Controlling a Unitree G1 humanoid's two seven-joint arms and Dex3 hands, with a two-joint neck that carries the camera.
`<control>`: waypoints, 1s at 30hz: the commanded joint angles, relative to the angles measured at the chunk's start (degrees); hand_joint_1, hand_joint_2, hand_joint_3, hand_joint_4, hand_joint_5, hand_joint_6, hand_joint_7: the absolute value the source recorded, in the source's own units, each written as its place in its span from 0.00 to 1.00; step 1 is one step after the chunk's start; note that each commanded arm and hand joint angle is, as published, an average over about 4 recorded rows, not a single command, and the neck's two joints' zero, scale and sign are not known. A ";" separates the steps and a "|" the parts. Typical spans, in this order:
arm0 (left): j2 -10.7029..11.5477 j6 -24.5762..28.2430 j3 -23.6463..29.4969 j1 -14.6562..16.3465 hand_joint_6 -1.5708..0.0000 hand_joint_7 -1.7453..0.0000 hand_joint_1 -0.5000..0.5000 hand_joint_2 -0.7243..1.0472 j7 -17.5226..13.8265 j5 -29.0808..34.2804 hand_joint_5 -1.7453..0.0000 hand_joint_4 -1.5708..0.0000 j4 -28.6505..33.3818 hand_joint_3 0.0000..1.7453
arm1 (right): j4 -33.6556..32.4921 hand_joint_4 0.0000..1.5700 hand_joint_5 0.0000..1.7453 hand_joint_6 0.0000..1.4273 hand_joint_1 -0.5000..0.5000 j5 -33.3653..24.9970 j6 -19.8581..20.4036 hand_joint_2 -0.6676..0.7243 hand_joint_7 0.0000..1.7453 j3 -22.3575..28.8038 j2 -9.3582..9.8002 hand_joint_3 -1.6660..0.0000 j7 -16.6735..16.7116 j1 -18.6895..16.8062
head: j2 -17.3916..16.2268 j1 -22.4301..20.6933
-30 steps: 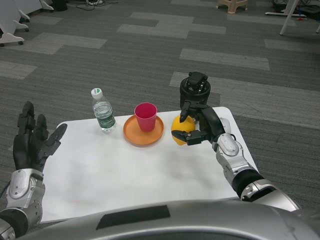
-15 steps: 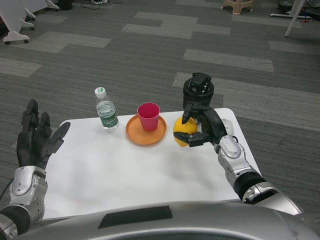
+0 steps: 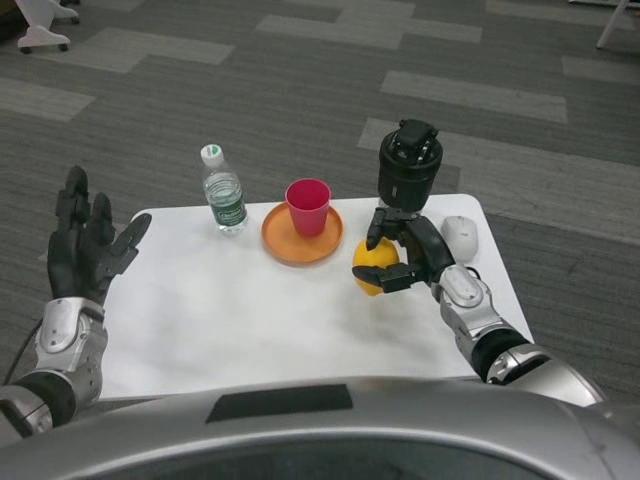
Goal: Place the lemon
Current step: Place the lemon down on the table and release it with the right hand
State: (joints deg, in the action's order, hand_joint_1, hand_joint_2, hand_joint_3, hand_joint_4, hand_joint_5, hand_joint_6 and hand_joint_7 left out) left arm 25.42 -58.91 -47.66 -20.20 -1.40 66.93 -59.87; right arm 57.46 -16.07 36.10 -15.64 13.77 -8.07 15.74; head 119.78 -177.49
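Observation:
A yellow lemon (image 3: 372,265) is held by my right hand (image 3: 403,254), whose fingers wrap over its top and right side, just right of the orange plate (image 3: 290,238). It hangs close to the white table (image 3: 250,320); whether it touches the surface I cannot tell. A pink cup (image 3: 307,206) stands upright on that plate. My left hand (image 3: 88,248) waits beyond the table's left edge, fingers spread and empty.
A small water bottle (image 3: 225,202) stands at the back left of the table. A black cylindrical device (image 3: 409,170) stands behind my right hand, and a white mouse (image 3: 460,236) lies at the back right. Grey carpet lies beyond the table.
The camera has tilted, so the whole scene sits higher and more to the right in the picture. My right hand still holds the lemon beside the plate; the left hand stays put.

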 commanded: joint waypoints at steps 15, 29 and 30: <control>0.53 0.29 0.64 -0.65 1.00 1.00 1.00 0.90 0.19 0.13 1.00 1.00 -0.18 0.05 | 9.60 0.58 1.00 0.64 0.72 0.06 -0.70 0.15 0.88 -8.77 -0.06 0.56 1.94 6.21 | -0.40 -0.33; 0.42 0.29 0.70 -0.63 1.00 1.00 1.00 0.90 0.35 0.22 1.00 1.00 -0.42 0.05 | 14.81 0.38 0.94 0.40 0.61 -0.01 -1.89 0.18 0.83 -14.44 -1.02 0.58 4.44 9.22 | -0.24 -1.20; 0.42 0.29 0.72 -0.63 1.00 1.00 1.00 0.90 0.35 0.22 1.00 1.00 -0.40 0.05 | 15.01 0.35 0.94 0.38 0.60 -0.01 -1.93 0.18 0.82 -14.40 -1.02 0.60 4.47 9.22 | -0.23 -1.19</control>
State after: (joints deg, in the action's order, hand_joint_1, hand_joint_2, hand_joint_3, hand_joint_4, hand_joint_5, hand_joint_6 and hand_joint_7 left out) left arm 25.41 -58.79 -47.50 -20.21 -1.22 66.94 -60.09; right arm 72.03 -15.87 34.71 -30.15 12.70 -3.90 23.42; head 119.55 -178.68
